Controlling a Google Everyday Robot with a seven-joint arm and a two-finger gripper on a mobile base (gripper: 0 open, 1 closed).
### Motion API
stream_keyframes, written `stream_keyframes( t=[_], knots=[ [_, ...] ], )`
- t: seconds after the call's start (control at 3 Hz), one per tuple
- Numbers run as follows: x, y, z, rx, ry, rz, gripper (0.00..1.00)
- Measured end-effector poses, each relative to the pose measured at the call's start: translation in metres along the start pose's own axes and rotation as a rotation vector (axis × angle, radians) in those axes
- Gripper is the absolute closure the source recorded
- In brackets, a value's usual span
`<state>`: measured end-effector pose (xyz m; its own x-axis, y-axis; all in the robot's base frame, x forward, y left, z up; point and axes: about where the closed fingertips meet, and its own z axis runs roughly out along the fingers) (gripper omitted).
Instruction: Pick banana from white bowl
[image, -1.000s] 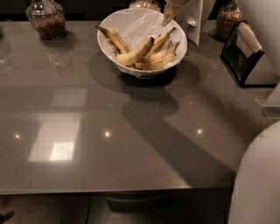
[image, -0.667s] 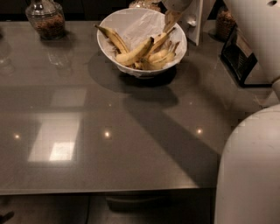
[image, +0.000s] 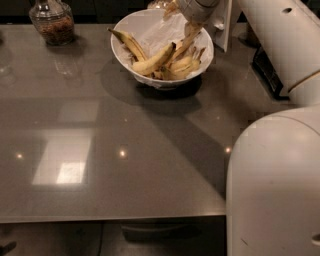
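Observation:
The white bowl (image: 120, 47) stands at the far middle of the grey table and holds several bananas. A slim yellow banana with brown streaks (image: 181, 50) leans up against the bowl's right side. A plumper pale banana (image: 152, 62) lies across the middle. A thin brown-backed banana (image: 129, 42) rests on the left wall. My gripper (image: 192, 29) reaches down from the upper right into the right side of the bowl, right at the upper end of the slim banana. Whether it touches the banana is hidden.
A glass jar with brown contents (image: 51, 22) stands at the far left. A white upright card (image: 223, 25) stands just right of the bowl, and a dark rack (image: 267, 70) lies beyond it. My white arm and base (image: 275, 175) fill the right side.
The gripper has come down a little, from above the bowl's far right rim into the bowl. The arm's white body now fills more of the right side. The bananas have not moved.

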<state>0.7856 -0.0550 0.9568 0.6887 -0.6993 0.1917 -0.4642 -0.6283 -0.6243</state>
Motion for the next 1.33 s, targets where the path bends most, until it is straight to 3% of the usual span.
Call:
stream_keyframes(
  t=[1.33],
  knots=[
    [-0.012,0.024,0.046,-0.097,-0.103,0.037,0.45]
  ],
)
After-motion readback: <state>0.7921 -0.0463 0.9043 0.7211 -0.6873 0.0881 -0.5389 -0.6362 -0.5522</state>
